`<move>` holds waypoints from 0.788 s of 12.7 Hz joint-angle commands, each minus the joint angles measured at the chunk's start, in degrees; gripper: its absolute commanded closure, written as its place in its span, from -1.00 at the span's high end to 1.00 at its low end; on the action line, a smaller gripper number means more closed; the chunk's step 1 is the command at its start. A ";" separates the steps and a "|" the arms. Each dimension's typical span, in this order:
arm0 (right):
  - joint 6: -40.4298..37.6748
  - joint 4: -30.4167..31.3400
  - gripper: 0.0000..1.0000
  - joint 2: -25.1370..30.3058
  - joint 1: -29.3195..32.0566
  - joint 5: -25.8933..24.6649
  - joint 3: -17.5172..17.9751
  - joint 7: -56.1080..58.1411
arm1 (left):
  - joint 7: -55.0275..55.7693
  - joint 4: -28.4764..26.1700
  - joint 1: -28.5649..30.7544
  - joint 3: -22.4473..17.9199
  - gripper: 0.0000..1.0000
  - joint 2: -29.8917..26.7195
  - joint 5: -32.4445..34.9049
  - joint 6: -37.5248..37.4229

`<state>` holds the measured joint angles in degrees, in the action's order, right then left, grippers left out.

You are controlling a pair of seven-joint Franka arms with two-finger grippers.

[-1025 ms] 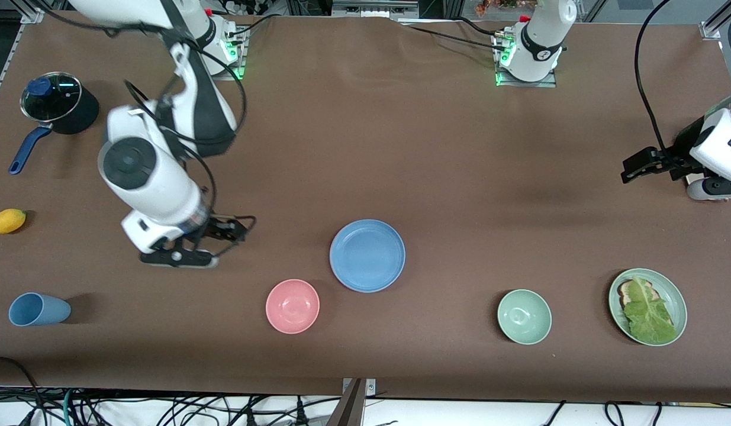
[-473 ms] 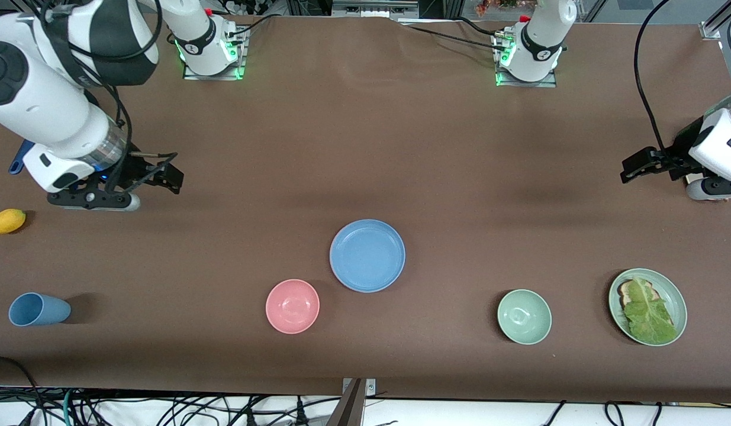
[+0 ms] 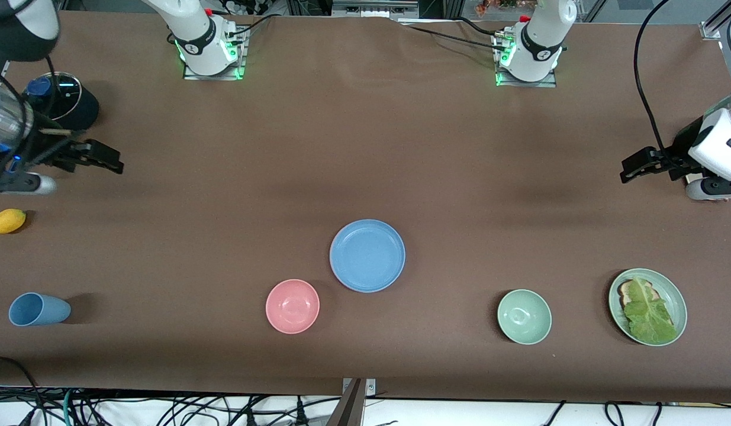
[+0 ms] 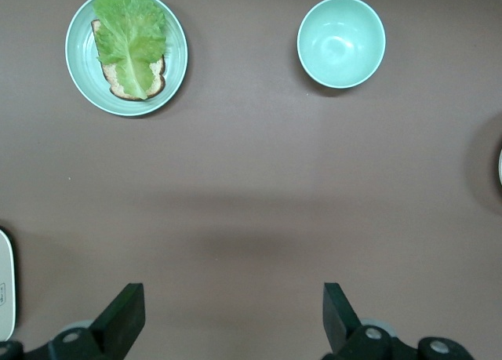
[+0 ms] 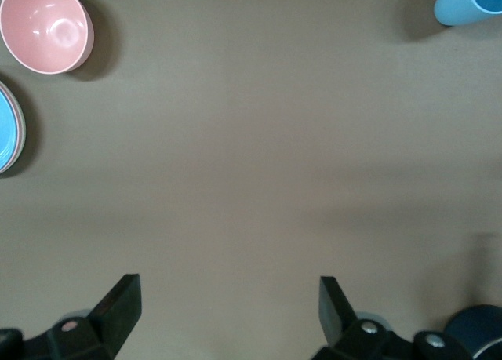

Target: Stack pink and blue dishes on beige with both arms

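Observation:
The blue plate [image 3: 367,255] lies flat near the middle of the table, and its edge [image 5: 9,132] also shows in the right wrist view. No separate pink plate or beige plate is in view. My right gripper [image 3: 108,160] hangs open and holds nothing, over bare table at the right arm's end, beside the black pot; its fingers [image 5: 118,309] stand wide apart. My left gripper [image 3: 631,168] waits open and holds nothing, over bare table at the left arm's end, with its fingers [image 4: 125,313] spread. Both grippers are well away from the blue plate.
A pink bowl [image 3: 292,306] sits beside the blue plate, nearer the front camera. A pale green bowl [image 3: 524,316] and a green plate with toast and lettuce [image 3: 647,306] lie toward the left arm's end. A blue cup [image 3: 38,309], a yellow fruit [image 3: 7,220] and a lidded black pot [image 3: 60,103] lie at the right arm's end.
My right arm has swung away from the table near the pink bowl toward its own end, stopping beside the pot. The left arm and all the dishes have not moved.

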<state>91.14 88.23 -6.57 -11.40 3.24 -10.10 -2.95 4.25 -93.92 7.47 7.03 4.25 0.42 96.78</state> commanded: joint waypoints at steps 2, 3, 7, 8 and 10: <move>-2.10 0.01 1.00 1.29 0.68 0.10 1.31 3.21 | -0.64 -0.21 0.00 0.00 1.00 -0.38 -0.69 0.34; -2.11 -0.16 1.00 1.21 0.59 0.10 1.22 3.21 | -0.64 -0.21 0.00 0.00 1.00 -0.38 -0.69 0.34; -2.02 -1.82 1.00 0.68 0.24 0.02 1.49 2.77 | -0.64 -0.12 0.00 0.00 1.00 -0.38 -0.69 0.34; -2.02 -2.27 1.00 0.68 0.15 -0.77 1.49 2.77 | -0.56 -0.21 0.00 0.00 1.00 -0.38 -0.69 0.34; -2.02 -2.27 1.00 0.68 0.07 -1.30 1.57 2.68 | -0.64 -0.12 -0.09 0.00 1.00 -0.38 -0.69 0.34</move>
<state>90.03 87.06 -5.93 -11.48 2.83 -8.93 -1.01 4.25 -93.92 7.44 7.03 4.25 0.42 96.78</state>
